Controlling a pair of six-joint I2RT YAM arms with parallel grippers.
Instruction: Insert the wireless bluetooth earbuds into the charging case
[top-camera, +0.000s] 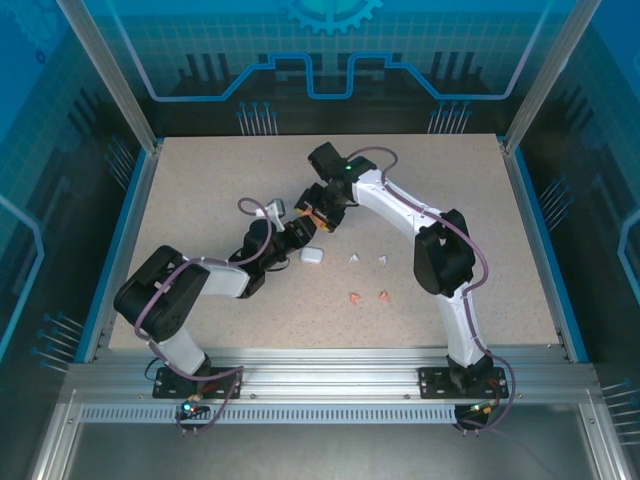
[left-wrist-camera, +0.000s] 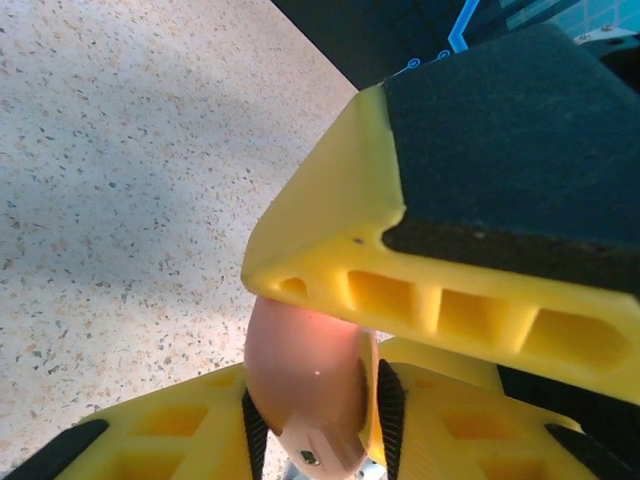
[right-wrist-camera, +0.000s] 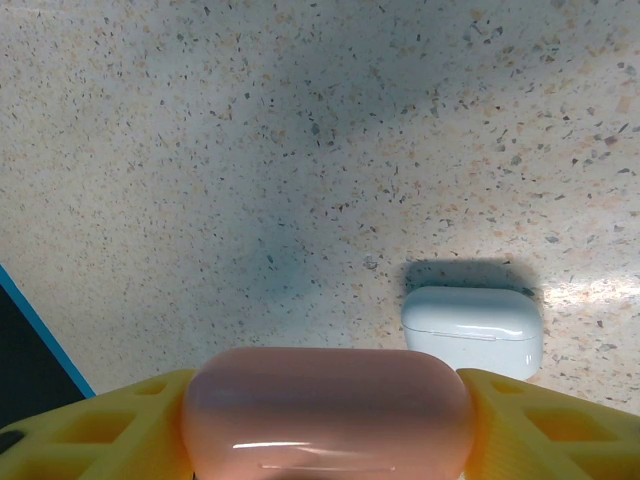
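Right pincer (top-camera: 326, 212) is out over the middle of the counter (top-camera: 200, 190), clamped on the pink case (right-wrist-camera: 325, 410). In the right wrist view the case sits lengthwise between the two yellow fingers (right-wrist-camera: 110, 430), touching both, with its lid seam looking closed. Left pincer (top-camera: 300, 238) meets it from the left at the same spot. In the left wrist view its jaws stand narrow, and the black pads (left-wrist-camera: 388, 410) lie against both sides of the same pink case, so both arms have hold of it. The big yellow and black block at the upper right of that view is a finger of the right pincer, sitting on top of the case. I can't tell from the top view whether the case is lifted off the counter; the right wrist view shows it well above the surface. The white case (top-camera: 312, 256) lies flat on the counter just near-side of the two pincers, lid shut, nothing touching it. All the earbuds are loose on the counter, right of the white case. Two white ones (top-camera: 353, 258) (top-camera: 383, 260) sit side by side in a row level with the white case. Two pink ones (top-camera: 354, 297) (top-camera: 384, 296) sit in a second row nearer the arm bases. All four are apart from each other and from both cases.
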